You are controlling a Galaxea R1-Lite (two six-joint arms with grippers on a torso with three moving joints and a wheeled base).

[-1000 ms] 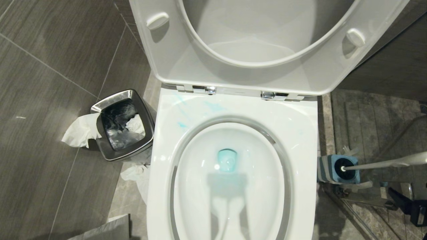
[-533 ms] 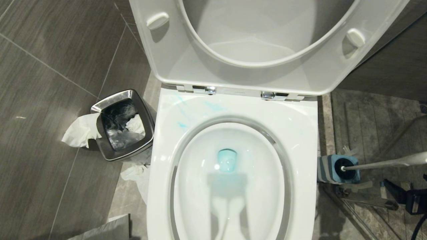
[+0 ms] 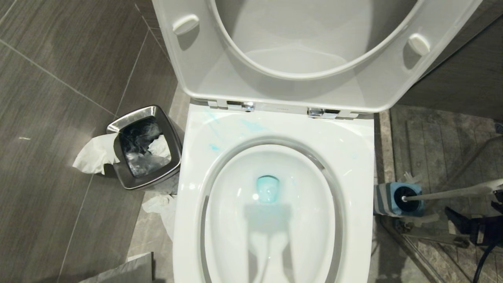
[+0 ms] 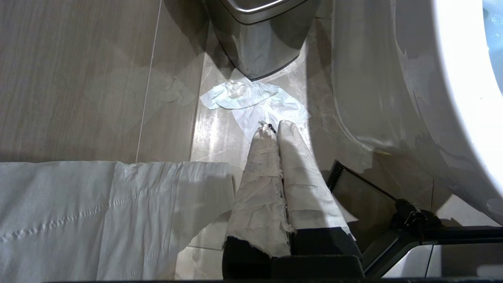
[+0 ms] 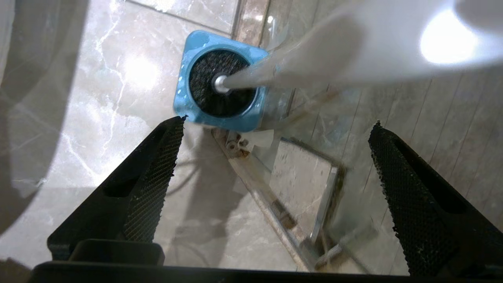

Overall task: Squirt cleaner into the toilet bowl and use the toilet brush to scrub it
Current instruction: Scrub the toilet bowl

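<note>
The scene is lit brightly from overhead. A dark shadow is cast into the toilet bowl (image 3: 275, 157). Glare is seen on the blurred toilet brush (image 5: 353, 55) handle and marble floor (image 5: 133, 74).

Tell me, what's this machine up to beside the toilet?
It is cleaning the toilet bowl, already tinted with blue cleaner. The toilet brush sits in its blue holder. The right gripper hangs open near the handle, gripping nothing. The left gripper is shut, parked by the steel bin.

White toilet bowl (image 3: 353, 157), turquoise cleaner (image 3: 268, 188), blue holder (image 5: 188, 51), black bristles (image 5: 204, 67)
</note>
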